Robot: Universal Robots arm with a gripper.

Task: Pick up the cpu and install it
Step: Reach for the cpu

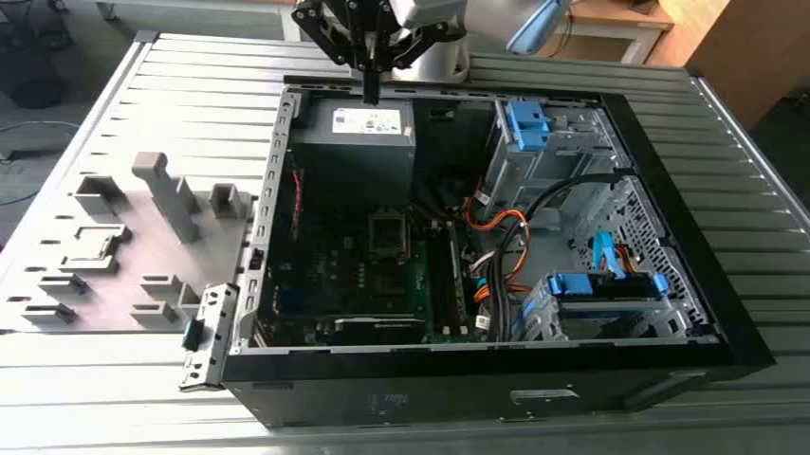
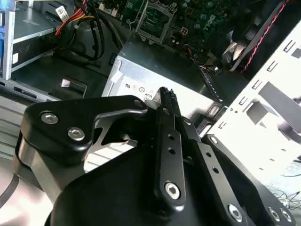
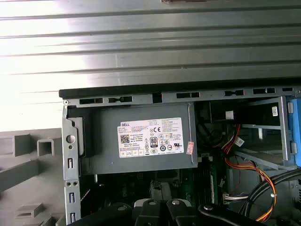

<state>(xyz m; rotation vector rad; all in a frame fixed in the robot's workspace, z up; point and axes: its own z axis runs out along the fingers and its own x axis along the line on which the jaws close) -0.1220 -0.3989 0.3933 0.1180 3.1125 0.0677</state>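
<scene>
Closed hand (image 2: 165, 92) over labelled grey box (image 3: 141, 162)

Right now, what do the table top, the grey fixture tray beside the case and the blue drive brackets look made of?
Table top: bare metal, probably aluminium, going by ribbed slats with a dull silver sheen.
Grey fixture tray: matte plastic, perhaps moulded or printed; blocky uprights, no glint.
Blue drive brackets: smooth plastic, judging by saturated colour and soft gloss.
</scene>
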